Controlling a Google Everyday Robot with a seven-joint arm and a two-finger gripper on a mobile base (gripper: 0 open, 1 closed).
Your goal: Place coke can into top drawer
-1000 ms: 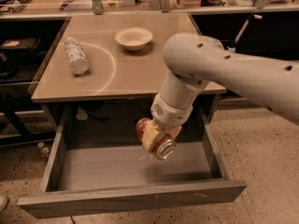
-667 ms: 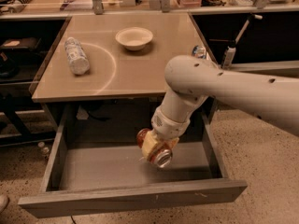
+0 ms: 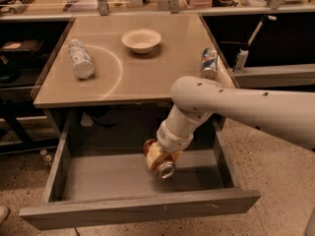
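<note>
Holding the coke can point(image 3: 165, 169) is the gripper point(image 3: 156, 157), its pale fingers clenched around the can's body.

- Coke can: tilted, silver end turned toward the camera and slightly down, red side showing at the upper left behind the fingers. It sits inside the open space of the top drawer point(image 3: 142, 208), toward the right of centre and nearer the front. Whether it touches the drawer floor cannot be told.
- Gripper: at the end of a thick white arm point(image 3: 236, 109) that comes in from the right edge and bends down past the front edge of the table point(image 3: 147, 77) into the drawer.
- Top drawer: pulled fully out below the table, grey inside, front panel nearest the camera.
- Table top, left: a white and pale-blue bottle point(image 3: 81, 59) lying on its side.
- Table top, back centre: a shallow cream bowl point(image 3: 141, 40), upright.
- Table top, right edge: a blue, red and silver can point(image 3: 209, 63), just above the arm's elbow.
</note>
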